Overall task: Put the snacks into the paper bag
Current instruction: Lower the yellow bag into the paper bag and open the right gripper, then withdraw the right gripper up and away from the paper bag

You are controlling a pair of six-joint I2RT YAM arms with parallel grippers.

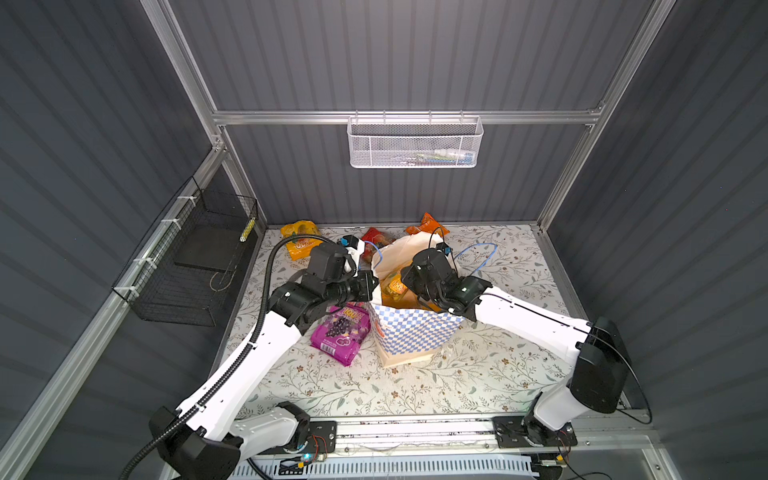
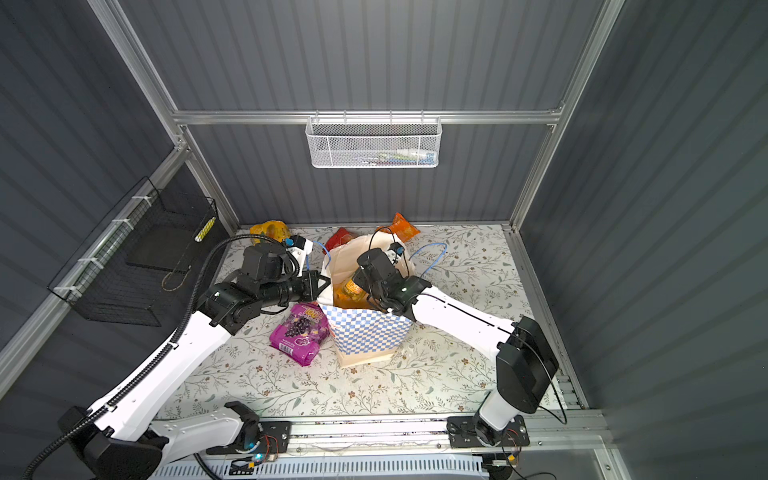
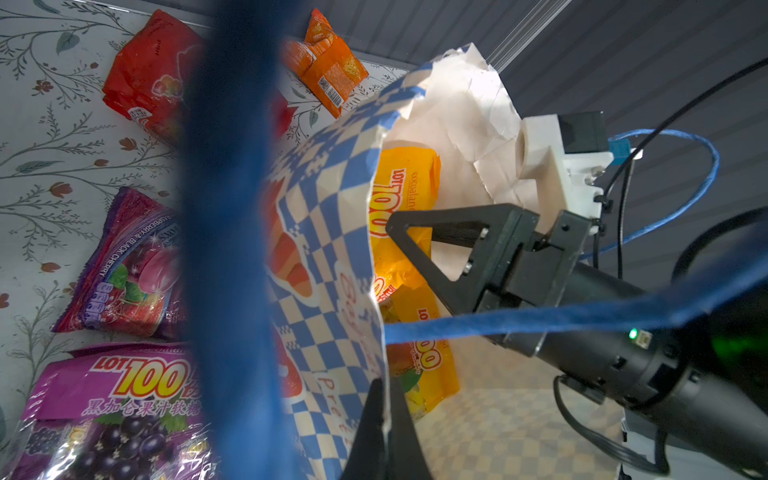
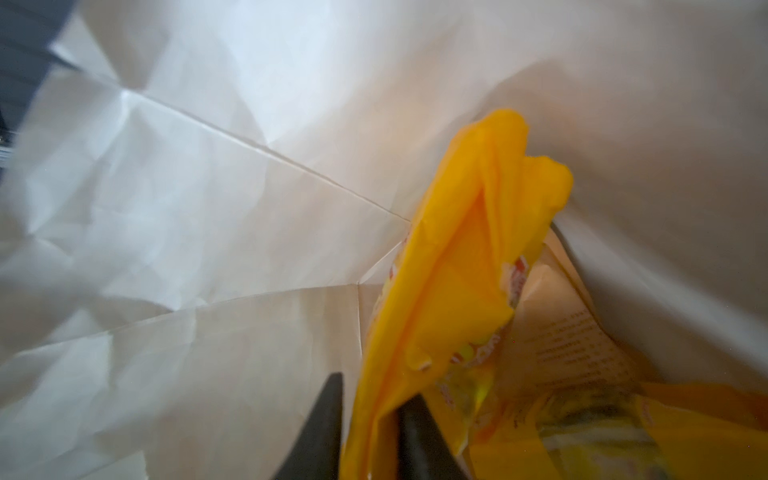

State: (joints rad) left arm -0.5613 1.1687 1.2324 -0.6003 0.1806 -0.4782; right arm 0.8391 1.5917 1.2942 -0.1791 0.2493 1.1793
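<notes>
Down inside the paper bag (image 4: 208, 187), the right gripper (image 4: 374, 390) has a yellow "100" packet (image 4: 457, 270) between its two dark fingers. The jaws stand a little apart, but whether they press the film cannot be told. Both wrist views show this; in both top views the wrist covers it.

At the bag's checkered rim the left gripper (image 3: 387, 399) is closed, pinching the paper edge; the left wrist view shows it cut off at the frame border. That view also shows a second yellow packet (image 3: 432, 361) lower in the bag, and a FOX'S packet (image 3: 129, 266) on the table that the left arm hides in both top views.

A blurred blue cord handle (image 3: 228, 249) blocks much of that view. Outside the bag lie the purple grape packet (image 1: 340, 332) just beside it, the red packet (image 1: 376, 241), the orange packet (image 1: 428, 226) and another yellow packet (image 1: 301, 241) behind.
</notes>
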